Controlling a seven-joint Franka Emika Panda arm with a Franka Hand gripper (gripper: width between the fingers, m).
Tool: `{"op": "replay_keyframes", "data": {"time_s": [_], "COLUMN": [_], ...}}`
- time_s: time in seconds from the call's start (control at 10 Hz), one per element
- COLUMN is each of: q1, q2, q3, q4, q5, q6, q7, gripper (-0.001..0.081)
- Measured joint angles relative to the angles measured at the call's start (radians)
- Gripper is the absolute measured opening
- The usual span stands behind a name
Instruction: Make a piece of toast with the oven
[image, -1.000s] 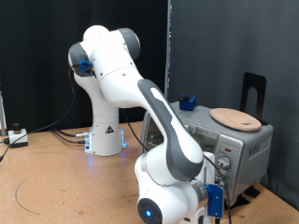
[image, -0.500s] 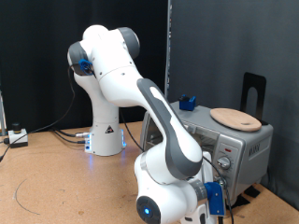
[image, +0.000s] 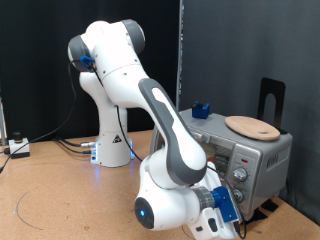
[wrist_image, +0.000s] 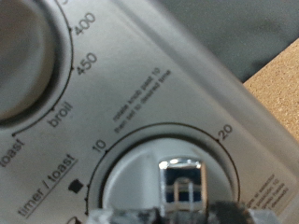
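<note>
The oven (image: 262, 150) is a silver-grey box at the exterior view's right. My gripper (image: 231, 200) is low against its front knob panel. In the wrist view, the timer/toast knob (wrist_image: 182, 177) fills the lower picture, with dial marks 10 and 20 around it. Its chrome grip sits between my blurred fingertips (wrist_image: 131, 216), so the gripper (wrist_image: 182, 213) is shut on it. The temperature knob (wrist_image: 28, 56), with its 400, 450, broil and toast marks, is beside it. The piece of toast is out of view.
A round tan wooden board (image: 250, 127) and a small blue object (image: 200, 109) lie on top of the oven. A black stand (image: 272, 98) rises behind it. Cables (image: 50, 140) trail over the wooden table (image: 60, 200) by the arm's base.
The arm's upper links have swung towards the exterior view's left. The forearm and wrist have shifted left and turned, while the hand stays at the oven's knob panel.
</note>
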Motion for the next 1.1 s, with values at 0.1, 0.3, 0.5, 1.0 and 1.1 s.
{"op": "replay_keyframes", "data": {"time_s": [0.1,0.3,0.5,1.0,1.1], "q1": [-0.001,-0.001,-0.001,-0.004,-0.007], "q2": [0.0,-0.001,-0.001,-0.002,-0.003], "q3": [0.0,0.0,-0.001,-0.001,-0.001], "q4": [-0.003,-0.003,-0.003,0.023,0.034], "q5": [0.006,0.007,0.007,0.009,0.009], "q6": [0.001,0.001,0.001,0.016,0.016], "q7": [0.0,0.002,0.005,0.021,0.035], "gripper": [0.0095,0.0095,0.0095,0.0125,0.0308]}}
